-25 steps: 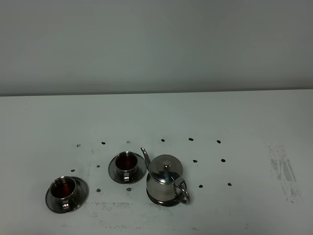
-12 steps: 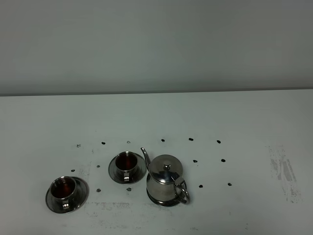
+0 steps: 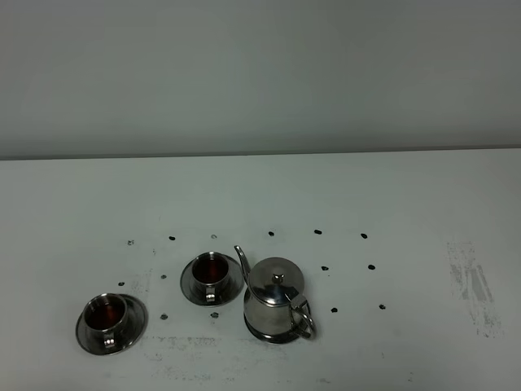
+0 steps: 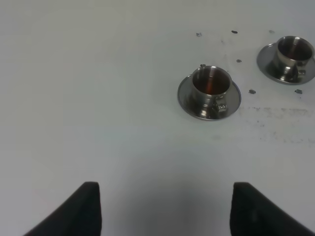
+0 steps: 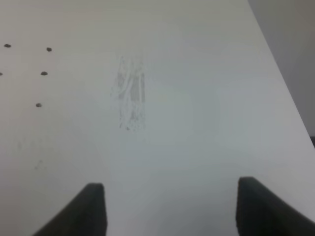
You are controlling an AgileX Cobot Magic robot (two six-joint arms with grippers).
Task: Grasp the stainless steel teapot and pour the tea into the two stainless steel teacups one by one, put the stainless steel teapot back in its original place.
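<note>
Both grippers empty, jaws spread wide

Left gripper [image 4: 165,209] hovered short of the teacups [image 4: 210,86]; right gripper [image 5: 170,209] held over bare table [image 5: 197,123].

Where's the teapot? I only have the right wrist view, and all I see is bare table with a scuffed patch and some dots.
Observer: The stainless steel teapot stands upright toward the front of the table in the high view, left of that scuffed patch.
Operator: Which way is its handle facing?
Observer: The loop handle faces the front right; the spout points to the back left, toward the nearer cup.
Operator: Do the cups have tea in them?
Observer: Both show dark reddish liquid, including the far-left cup in the left wrist view.
Operator: Is the left hand holding anything?
Observer: No, the left hand is open over bare table, short of that cup.
</note>
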